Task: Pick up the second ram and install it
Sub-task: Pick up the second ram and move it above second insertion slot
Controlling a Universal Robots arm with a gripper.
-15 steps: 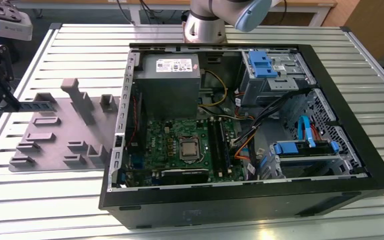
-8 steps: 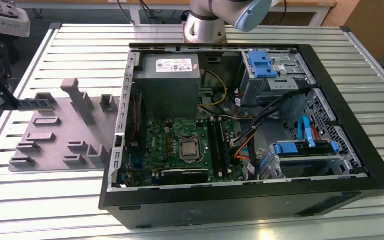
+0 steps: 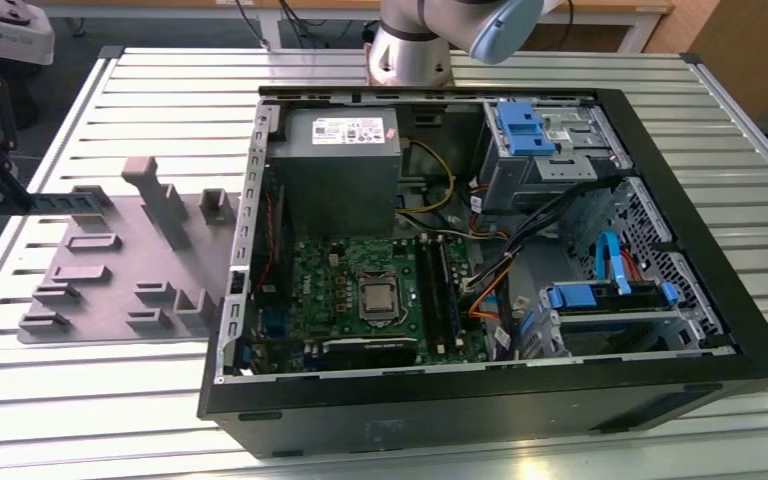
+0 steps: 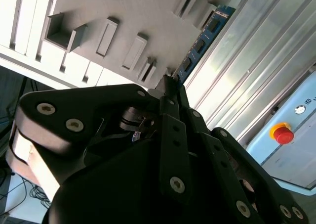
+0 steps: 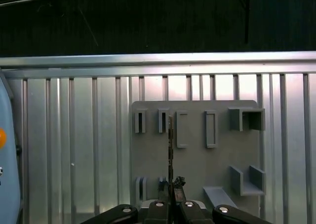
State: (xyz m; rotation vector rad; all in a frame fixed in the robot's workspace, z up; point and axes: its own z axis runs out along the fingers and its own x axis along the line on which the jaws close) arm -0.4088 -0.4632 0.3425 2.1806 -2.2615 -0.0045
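**Gripper holding blue memory stick over the grey tray**

The black two-fingered gripper (image 4: 170, 88) is pinching the middle part of the second ram (image 4: 200, 45), a long, narrow blue circuit-board stick with dark chips. Its fingers are pressing together on the board's two flat faces. In the first wrist view the stick (image 5: 170, 145) is showing edge-on as a thin dark line running out from the gripper (image 5: 173, 187) across the grey plastic tray with upright blocks (image 5: 197, 164). The stick is not touching the tray.

In the exterior view the gripper (image 3: 17, 200) is hanging at the far left edge, with the stick (image 3: 77, 201) pointing toward the exterior view's right above the tray (image 3: 104, 270). The open black computer case (image 3: 491, 400) is lying just beside the tray on the slatted aluminium table (image 3: 91, 400), well apart from the stick, with its green motherboard (image 3: 344, 280) and grey power supply (image 3: 335, 170) facing up.
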